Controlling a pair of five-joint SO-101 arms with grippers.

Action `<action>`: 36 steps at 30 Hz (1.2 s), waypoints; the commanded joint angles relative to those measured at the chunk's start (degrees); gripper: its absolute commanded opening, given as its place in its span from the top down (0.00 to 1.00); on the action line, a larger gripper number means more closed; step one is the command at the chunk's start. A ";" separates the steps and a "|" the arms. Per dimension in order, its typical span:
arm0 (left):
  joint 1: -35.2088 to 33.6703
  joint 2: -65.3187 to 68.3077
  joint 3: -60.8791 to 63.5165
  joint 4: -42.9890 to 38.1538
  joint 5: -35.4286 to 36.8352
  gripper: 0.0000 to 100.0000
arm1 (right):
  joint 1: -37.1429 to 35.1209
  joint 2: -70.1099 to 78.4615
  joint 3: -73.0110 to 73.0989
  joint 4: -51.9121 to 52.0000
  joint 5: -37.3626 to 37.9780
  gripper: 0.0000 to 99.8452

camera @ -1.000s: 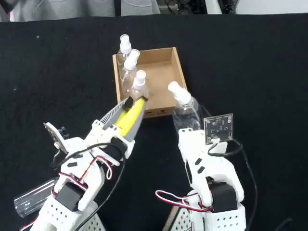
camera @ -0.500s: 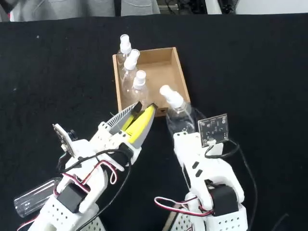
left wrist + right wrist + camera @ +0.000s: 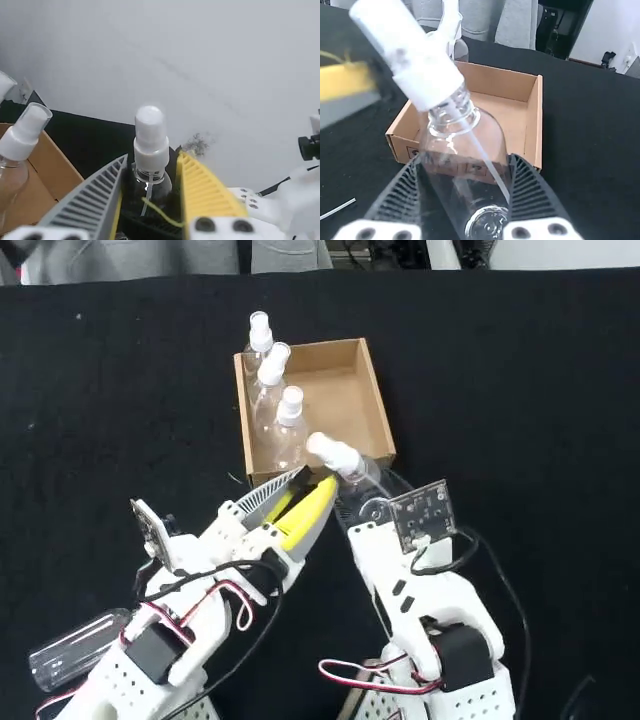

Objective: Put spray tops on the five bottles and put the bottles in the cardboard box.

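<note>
A black cloth (image 3: 520, 390) covers the table, with grey fabric (image 3: 120, 260) beyond its far edge.

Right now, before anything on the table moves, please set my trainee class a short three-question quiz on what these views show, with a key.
1. True or false: the bottle in the right claw carries a spray top.
2. How many capped bottles stand in the cardboard box? A) one B) three C) five
3. Fill in: the lying bottle rests on the table beside the ____ arm's base.

Key: 1 true; 2 B; 3 left.
</note>
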State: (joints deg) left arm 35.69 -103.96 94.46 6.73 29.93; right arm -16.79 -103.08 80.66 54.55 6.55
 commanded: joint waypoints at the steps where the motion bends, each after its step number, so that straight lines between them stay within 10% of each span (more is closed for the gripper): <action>1: 0.40 -0.44 -1.80 0.35 -0.62 0.86 | -1.14 -5.67 -3.91 0.00 0.26 0.99; 20: -5.32 -0.44 -1.89 -0.09 -1.05 0.86 | 5.80 -5.49 -12.00 2.29 -5.10 0.99; 36: -4.53 -0.44 -1.80 0.26 -1.05 0.86 | -5.71 -5.76 -10.51 7.38 -4.57 0.99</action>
State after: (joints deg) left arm 30.86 -103.96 94.46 6.73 29.58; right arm -20.13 -103.08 72.75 60.97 2.07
